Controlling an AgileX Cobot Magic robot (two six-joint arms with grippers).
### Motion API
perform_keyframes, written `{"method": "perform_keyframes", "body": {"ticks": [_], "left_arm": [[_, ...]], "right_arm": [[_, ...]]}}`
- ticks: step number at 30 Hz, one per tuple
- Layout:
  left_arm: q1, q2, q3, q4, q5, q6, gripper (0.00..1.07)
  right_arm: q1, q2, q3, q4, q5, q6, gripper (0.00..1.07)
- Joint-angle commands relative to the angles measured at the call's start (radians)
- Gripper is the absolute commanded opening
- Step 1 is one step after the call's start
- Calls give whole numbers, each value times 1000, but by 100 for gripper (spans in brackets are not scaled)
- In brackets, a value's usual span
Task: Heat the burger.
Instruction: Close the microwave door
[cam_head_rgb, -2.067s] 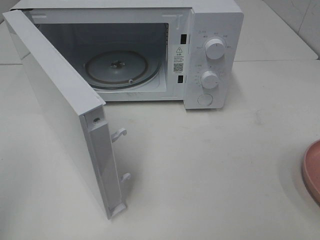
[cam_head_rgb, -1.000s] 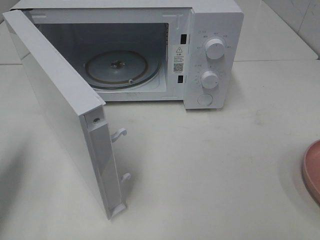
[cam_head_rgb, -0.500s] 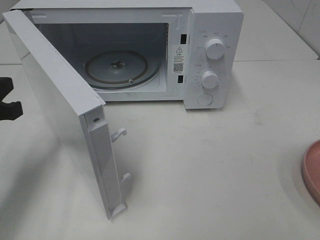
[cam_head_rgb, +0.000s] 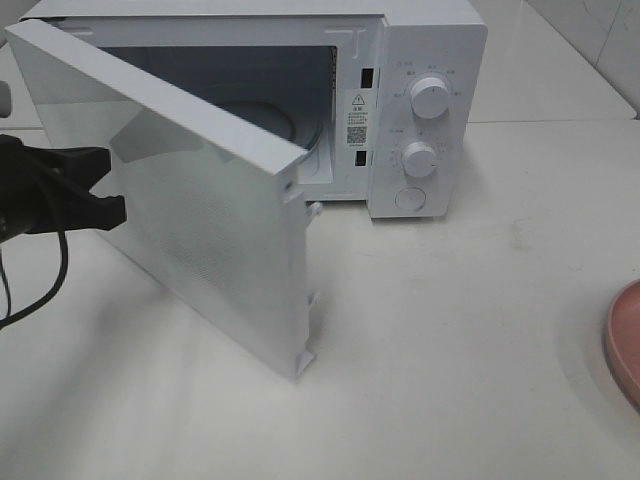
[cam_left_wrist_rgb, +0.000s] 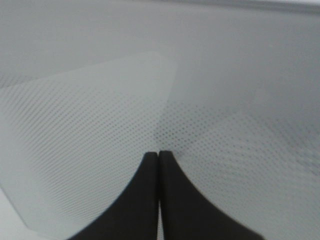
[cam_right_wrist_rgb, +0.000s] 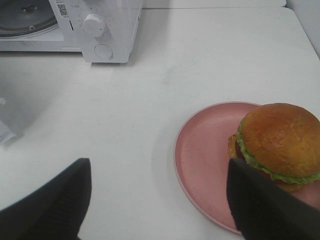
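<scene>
From the high camera I see the white microwave (cam_head_rgb: 300, 100) at the back of the desk (cam_head_rgb: 450, 330), its door (cam_head_rgb: 200, 210) swung partway round so that it hides most of the cavity. My left gripper (cam_head_rgb: 112, 190) sits at the outer face of that door, near the hinge side. In the left wrist view its two black fingers (cam_left_wrist_rgb: 145, 200) are pressed together with nothing between them, and their tips meet the dotted mesh of the door (cam_left_wrist_rgb: 100, 110); I read that as contact, though the view is too close and soft to be sure.

The burger (cam_right_wrist_rgb: 280, 145) lies on the pink plate (cam_right_wrist_rgb: 205, 155), toward the plate's far side from the microwave (cam_right_wrist_rgb: 90, 25), well apart from the appliance on the desk (cam_right_wrist_rgb: 150, 90). Its glossy brown bun is on top with green lettuce frilling out beneath. In the high view only the plate's rim (cam_head_rgb: 622, 340) shows at the right edge; the burger itself is out of that picture.

My right gripper (cam_right_wrist_rgb: 157, 200) hangs above the desk with its fingers (cam_right_wrist_rgb: 55, 200) spread wide and empty. One finger is over bare desk and the other is over the plate beside the burger; I cannot tell whether it touches the bun.
</scene>
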Motion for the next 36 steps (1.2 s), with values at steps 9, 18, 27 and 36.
{"method": "perform_keyframes", "body": {"ticks": [9, 18, 27, 36], "left_arm": [[-126, 126, -161, -81, -16, -4, 0], [-217, 229, -307, -186, 13, 12, 0], [-285, 315, -456, -318, 49, 108, 0], [-334, 388, -586, -473, 89, 247, 0]], "right_arm": [[-6, -27, -1, 5, -6, -12, 69], [-6, -27, -1, 5, -6, -12, 69], [-6, -27, -1, 5, -6, -12, 69], [-6, -27, -1, 5, -6, -12, 69]]}}
